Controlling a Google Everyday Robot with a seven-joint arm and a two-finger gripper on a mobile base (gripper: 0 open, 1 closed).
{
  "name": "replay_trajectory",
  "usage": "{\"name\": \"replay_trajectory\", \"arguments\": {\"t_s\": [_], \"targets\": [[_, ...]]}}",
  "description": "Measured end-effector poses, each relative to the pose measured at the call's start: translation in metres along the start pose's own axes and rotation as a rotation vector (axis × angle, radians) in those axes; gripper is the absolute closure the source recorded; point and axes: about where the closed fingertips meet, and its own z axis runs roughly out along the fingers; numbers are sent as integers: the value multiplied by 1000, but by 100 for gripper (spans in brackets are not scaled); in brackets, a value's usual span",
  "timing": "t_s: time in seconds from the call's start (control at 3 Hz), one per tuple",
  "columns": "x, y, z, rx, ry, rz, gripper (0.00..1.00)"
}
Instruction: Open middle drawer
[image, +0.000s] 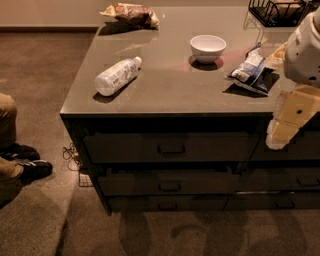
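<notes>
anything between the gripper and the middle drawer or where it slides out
Nothing visible. The gripper hangs at the right, near the counter front edge, above the middle drawer. Open floor lies before the drawer, and a person's shoe sits well off left.

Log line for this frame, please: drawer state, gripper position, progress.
middle drawer: looks shut | gripper: far right, at counter front edge, away from handle | progress: pull not started
</notes>
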Motion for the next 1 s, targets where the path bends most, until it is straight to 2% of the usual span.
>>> {"name": "replay_trajectory", "arguments": {"t_s": [0.33, 0.67, 1.0], "targets": [[0, 0, 0, 0, 0, 0, 0], [8, 5, 30, -41, -39, 1, 0], [19, 20, 99, -118, -124, -16, 0]]}}
